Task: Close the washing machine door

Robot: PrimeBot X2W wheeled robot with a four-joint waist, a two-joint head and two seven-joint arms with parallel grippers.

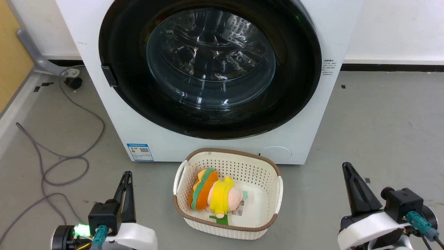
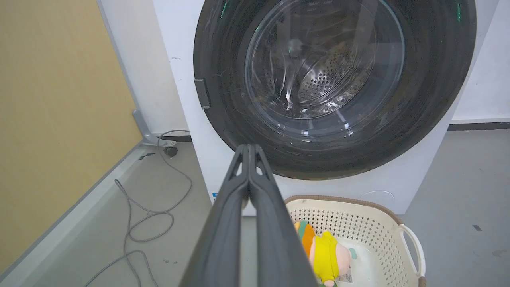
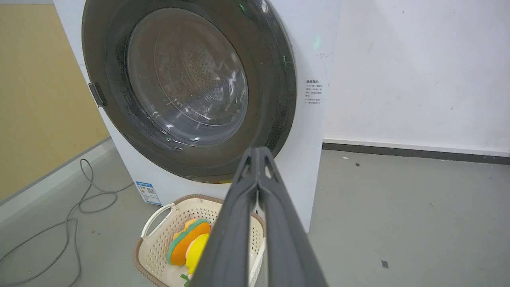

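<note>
The washing machine door [image 1: 211,59] lies flat against the machine front, seemingly closed. The left claw [image 1: 125,180] and right claw [image 1: 348,173], both pressed together and empty, are well apart from it. If its latch is not caught, it may spring open; reaching in could knock the basket [image 1: 229,158]

- The washing machine [image 1: 114,118] stands at the far edge of the floor [image 1: 381,139], its back to the wall [image 1: 399,27].
- The washing machine door [image 1: 210,66] lies flat against the machine's front.
- A basket [image 1: 229,154] sits on the floor just before the machine, below the door.
- A plush toy [image 1: 213,194] lies in the basket, toward its left side.
- A cable [image 1: 69,159] loops over the floor left of the machine.
- The left gripper [image 1: 127,173] hangs left of the basket, and the right gripper [image 1: 347,166] hangs right of it, farther off.
</note>
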